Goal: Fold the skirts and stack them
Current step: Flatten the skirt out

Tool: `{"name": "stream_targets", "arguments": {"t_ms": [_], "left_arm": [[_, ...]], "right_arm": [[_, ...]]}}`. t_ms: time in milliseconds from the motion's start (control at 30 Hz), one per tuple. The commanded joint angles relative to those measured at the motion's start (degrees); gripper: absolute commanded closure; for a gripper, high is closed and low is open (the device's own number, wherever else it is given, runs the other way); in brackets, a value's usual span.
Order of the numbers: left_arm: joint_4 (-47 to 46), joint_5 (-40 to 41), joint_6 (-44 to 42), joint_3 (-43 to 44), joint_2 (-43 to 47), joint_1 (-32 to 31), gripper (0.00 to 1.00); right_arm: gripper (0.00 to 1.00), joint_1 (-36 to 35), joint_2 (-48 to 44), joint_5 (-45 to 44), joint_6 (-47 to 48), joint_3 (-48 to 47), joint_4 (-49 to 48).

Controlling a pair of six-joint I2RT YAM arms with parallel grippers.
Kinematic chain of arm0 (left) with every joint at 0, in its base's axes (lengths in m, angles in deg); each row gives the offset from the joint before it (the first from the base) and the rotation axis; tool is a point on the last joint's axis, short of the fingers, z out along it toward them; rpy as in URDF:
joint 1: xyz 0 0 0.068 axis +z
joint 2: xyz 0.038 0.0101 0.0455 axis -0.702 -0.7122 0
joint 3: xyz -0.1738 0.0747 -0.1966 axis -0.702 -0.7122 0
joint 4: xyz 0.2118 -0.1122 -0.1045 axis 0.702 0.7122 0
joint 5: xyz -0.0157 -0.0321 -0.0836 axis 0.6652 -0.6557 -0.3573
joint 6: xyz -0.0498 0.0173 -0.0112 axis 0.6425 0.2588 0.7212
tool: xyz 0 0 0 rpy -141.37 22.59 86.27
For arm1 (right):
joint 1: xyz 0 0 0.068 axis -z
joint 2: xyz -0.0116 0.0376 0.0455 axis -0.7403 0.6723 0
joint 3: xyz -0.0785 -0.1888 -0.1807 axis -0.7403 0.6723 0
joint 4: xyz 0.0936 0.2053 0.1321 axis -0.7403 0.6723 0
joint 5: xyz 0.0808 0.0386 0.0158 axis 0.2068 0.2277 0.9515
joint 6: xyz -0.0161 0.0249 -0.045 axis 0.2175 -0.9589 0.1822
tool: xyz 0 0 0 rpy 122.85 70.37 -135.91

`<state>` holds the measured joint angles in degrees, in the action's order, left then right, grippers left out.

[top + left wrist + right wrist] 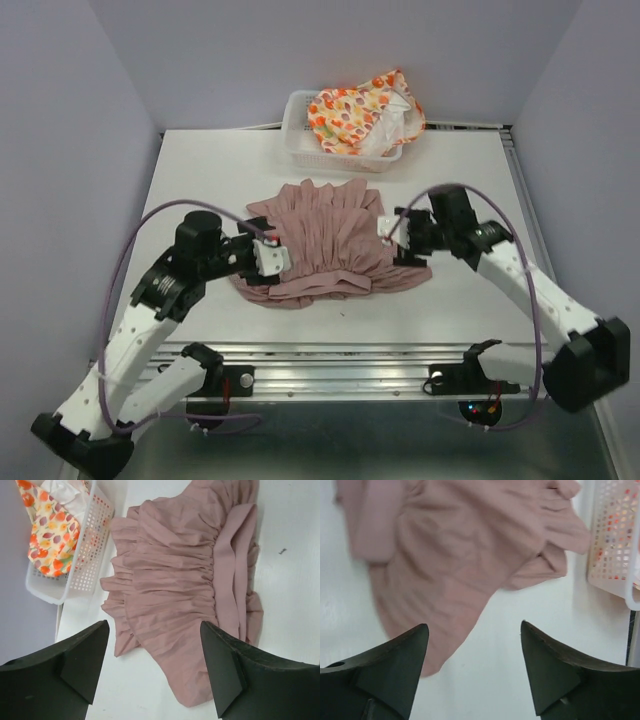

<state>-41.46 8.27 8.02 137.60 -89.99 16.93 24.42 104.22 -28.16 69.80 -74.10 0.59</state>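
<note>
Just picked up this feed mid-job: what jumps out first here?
The dusty pink skirt lies rumpled in the middle of the table, with the left gripper and right gripper at its two sides, jaws open. At the far edge, the printed skirt spills out of a white basket.

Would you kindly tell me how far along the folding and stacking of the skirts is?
Done: the pink skirt lies on the table, still rumpled and not yet folded. In hand: nothing; the left end effector and right end effector hang open at either side of it. Left: spreading out and folding the pink skirt, then the printed skirt, bunched in the basket, needs folding and stacking.
</note>
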Motion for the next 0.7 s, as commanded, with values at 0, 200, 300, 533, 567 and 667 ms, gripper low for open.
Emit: {"name": "stream_targets", "arguments": {"t_ms": [0, 200, 300, 533, 567, 667], "left_arm": [[-7.24, 4.10, 17.80, 5.26, -13.57, 0.15, 0.25], [-12.07, 3.76, 35.93, 15.19, -34.65, 4.19, 0.43], [-12.88, 3.84, 38.95, 17.39, -39.33, 5.16, 0.47], [-13.58, 2.80, 46.32, 17.93, -50.31, 9.28, 0.60], [-13.49, 0.18, 48.60, 17.84, -51.11, 11.47, 0.62], [-12.70, -4.59, 50.12, 17.66, -53.49, 13.69, 0.65]], "right_arm": [[0.25, -0.05, 18.12, 2.39, -29.50, -21.80, 0.40], [0.40, -0.05, 34.58, 7.09, -45.82, -32.66, 1.67], [0.42, -1.97, 37.83, 5.60, -45.05, -30.90, 1.56], [0.42, -7.34, 42.32, -3.44, -43.11, -24.05, 2.01], [0.43, -7.34, 43.19, -6.42, -42.77, -22.91, 1.57], [0.45, -7.34, 48.29, -13.30, -39.95, -22.55, 1.13]]}}
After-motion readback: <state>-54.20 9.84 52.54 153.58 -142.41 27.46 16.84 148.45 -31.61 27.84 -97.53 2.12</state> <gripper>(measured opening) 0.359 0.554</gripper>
